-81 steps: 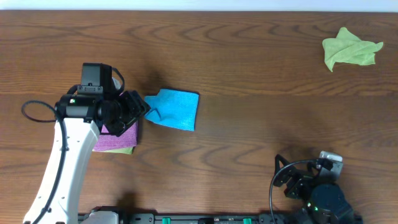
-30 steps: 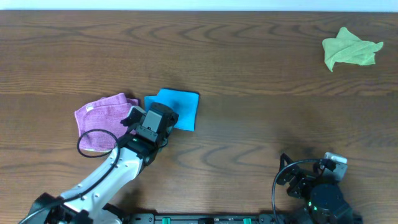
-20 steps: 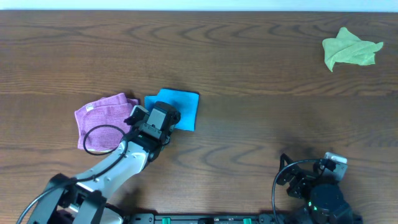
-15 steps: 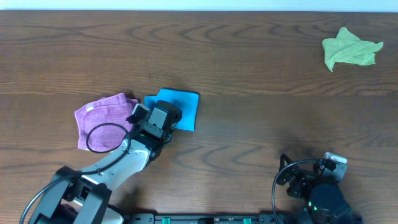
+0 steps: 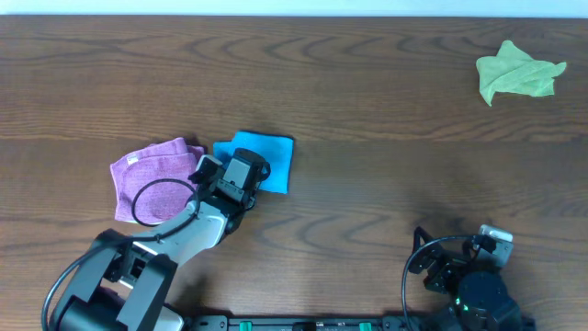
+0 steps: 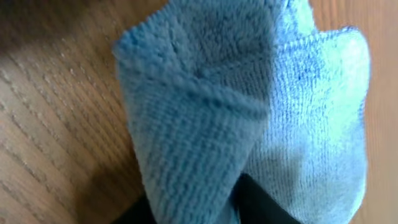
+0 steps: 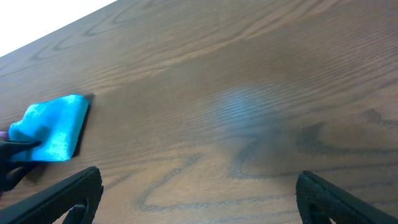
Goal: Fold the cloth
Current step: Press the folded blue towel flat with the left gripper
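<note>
Forward a little since a second ago, the left gripper [image 6: 189, 210] has narrowed its jaws onto a raised fold of the cloth [image 5: 272, 154], pinching it at the cloth's near left edge. In the wrist view blue pile fills about half the frame, with one dark finger [image 6: 258, 200] beside the fold. The cloth lies left of the table's [image 5: 367, 92] middle, just beside the purple cloth [image 5: 147, 170]. The right gripper [image 7: 199, 180] sits at the near right edge, jaws spread wide and empty. A yellow-green cloth [image 5: 517, 72] lies crumpled at the far right.
</note>
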